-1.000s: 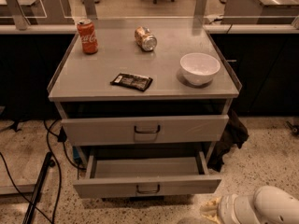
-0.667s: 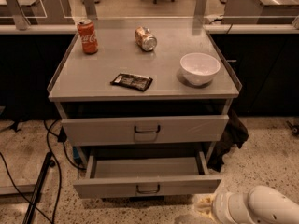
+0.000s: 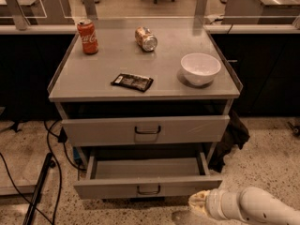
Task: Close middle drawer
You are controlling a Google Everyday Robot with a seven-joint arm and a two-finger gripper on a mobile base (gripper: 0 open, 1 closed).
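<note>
The middle drawer [image 3: 112, 189] is the low grey one near the floor, with a small dark loop handle [image 3: 148, 190] at its centre. It stands pulled well out, and its bare grey inside [image 3: 145, 167] shows. Above it, a taller grey drawer [image 3: 93, 131] sticks out only slightly under the cabinet top. My gripper [image 3: 198, 202] comes in at the bottom right on a white arm [image 3: 255, 209]. It sits just below and to the right of the middle drawer's front, near its right corner.
On the cabinet top [image 3: 103, 69] are a red cola can [image 3: 87, 36], a tipped can [image 3: 146, 38], a dark snack packet [image 3: 132, 81] and a white bowl [image 3: 200, 68]. Cables [image 3: 51, 158] and a dark pole [image 3: 40, 184] lie on the floor at the left. A dark cloth [image 3: 232, 137] hangs at the right.
My arm and gripper have moved left along the bottom edge, closer to the middle drawer's right front corner. The drawers and tabletop items have not moved.
</note>
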